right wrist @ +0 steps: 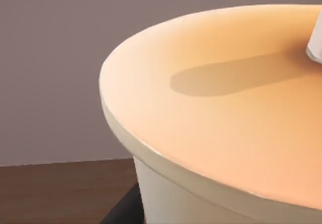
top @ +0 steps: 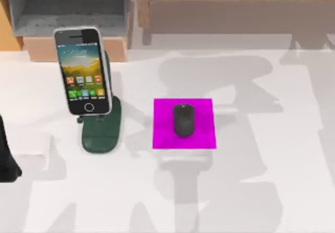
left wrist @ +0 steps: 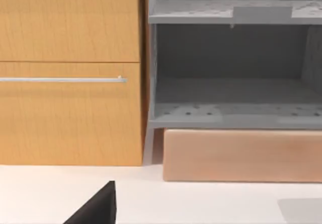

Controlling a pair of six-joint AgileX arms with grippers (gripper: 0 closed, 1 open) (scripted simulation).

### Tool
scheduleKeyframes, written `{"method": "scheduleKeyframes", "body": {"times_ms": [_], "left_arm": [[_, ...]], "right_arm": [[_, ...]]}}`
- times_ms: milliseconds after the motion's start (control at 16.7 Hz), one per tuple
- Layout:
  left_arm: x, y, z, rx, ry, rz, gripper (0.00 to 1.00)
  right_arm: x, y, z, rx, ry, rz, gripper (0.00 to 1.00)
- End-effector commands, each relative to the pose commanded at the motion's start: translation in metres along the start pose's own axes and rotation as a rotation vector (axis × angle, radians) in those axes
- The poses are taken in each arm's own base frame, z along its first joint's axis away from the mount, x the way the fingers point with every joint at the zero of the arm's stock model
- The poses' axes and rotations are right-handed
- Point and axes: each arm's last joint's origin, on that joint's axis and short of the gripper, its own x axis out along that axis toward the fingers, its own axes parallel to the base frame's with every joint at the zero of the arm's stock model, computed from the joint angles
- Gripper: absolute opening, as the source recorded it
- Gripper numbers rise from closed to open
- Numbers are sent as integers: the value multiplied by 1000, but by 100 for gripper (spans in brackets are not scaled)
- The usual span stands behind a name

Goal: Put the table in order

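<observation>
On the white table (top: 272,180), a mouse (top: 183,120) on a magenta mat (top: 201,139); tool states untellable.

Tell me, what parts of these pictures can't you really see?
- Left arm: top view's left edge cuts it off; gripper state unknown.
- Stand: its upper part sits behind the phone in the top view.
- Phone icons: too small to read.
- Cabinet: top view's upper edge crops it; the compartment's depth is hidden.
- Mat: its middle lies under the mouse.
</observation>
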Motion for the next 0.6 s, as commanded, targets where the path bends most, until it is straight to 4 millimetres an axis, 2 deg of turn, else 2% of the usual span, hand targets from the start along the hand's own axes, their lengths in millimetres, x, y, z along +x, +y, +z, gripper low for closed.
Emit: {"method": "scheduleKeyframes", "body": {"times_ms": [300,600], "left_arm": [[0,0,0,0,0,0,100],[0,0,0,0,0,0,100]], "right_arm": [[36,30,23,27,25,-2,0],[70,52,28,5,125,-1,0]]}}
